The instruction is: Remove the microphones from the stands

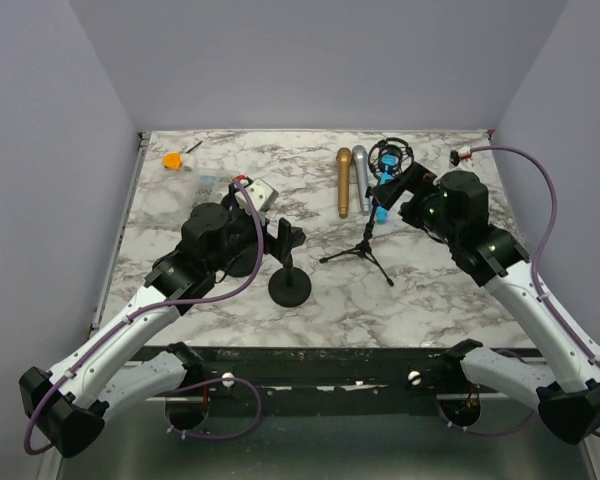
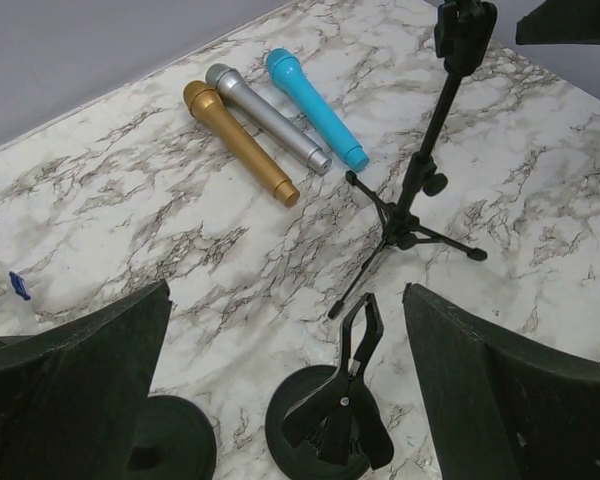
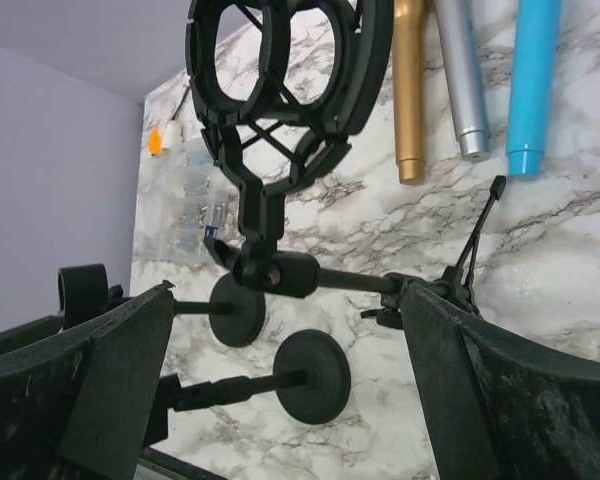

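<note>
Three microphones lie side by side on the marble table at the back: gold [image 1: 344, 182], silver [image 1: 361, 178] and blue [image 1: 380, 213]. All three show in the left wrist view: gold [image 2: 240, 142], silver [image 2: 268, 118], blue [image 2: 315, 108]. The tripod stand [image 1: 365, 245] has an empty black shock mount [image 3: 280, 90]. A round-base stand [image 1: 289, 287] carries an empty clip [image 2: 355, 340]. My left gripper [image 2: 285, 290] is open above that clip. My right gripper [image 3: 287, 290] is open, its fingers either side of the tripod's pole just under the mount.
A second round-base stand [image 3: 237, 310] stands beside the first [image 3: 315, 375]. An orange object [image 1: 172, 160] and a clear plastic box [image 1: 205, 187] sit at the back left. A small white and red part of my right arm shows at the back right. Grey walls close in three sides.
</note>
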`<control>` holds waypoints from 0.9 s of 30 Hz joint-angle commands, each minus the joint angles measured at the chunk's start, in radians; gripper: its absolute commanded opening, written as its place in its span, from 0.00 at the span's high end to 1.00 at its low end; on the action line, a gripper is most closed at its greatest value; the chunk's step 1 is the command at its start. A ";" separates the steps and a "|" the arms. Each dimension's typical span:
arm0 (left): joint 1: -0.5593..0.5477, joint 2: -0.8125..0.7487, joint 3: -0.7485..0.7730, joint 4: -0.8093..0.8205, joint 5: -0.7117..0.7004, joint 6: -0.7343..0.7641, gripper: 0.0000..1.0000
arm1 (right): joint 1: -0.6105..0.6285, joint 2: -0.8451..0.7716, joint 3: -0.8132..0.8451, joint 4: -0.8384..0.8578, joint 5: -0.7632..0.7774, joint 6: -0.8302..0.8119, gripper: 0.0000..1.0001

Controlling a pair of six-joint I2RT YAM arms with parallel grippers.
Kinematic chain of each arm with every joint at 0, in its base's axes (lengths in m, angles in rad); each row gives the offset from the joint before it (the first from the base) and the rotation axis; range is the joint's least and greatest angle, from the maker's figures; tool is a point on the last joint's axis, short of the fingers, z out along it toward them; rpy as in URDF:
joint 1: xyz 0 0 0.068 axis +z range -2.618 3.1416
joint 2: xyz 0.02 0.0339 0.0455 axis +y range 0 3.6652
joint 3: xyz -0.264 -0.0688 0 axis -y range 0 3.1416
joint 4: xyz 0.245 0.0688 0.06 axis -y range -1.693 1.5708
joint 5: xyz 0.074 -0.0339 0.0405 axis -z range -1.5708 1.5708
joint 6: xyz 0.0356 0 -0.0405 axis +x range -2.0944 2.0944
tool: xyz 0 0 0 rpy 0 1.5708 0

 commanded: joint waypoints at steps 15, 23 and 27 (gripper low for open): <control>-0.004 -0.014 0.021 -0.008 0.017 -0.002 0.02 | -0.058 0.086 -0.059 0.110 -0.066 0.043 0.45; -0.004 -0.013 0.021 -0.008 0.014 -0.001 0.02 | -0.058 0.064 -0.145 0.093 -0.077 0.044 0.49; -0.004 -0.010 0.022 -0.009 0.025 -0.005 0.01 | -0.058 0.060 -0.167 0.093 -0.077 0.044 0.49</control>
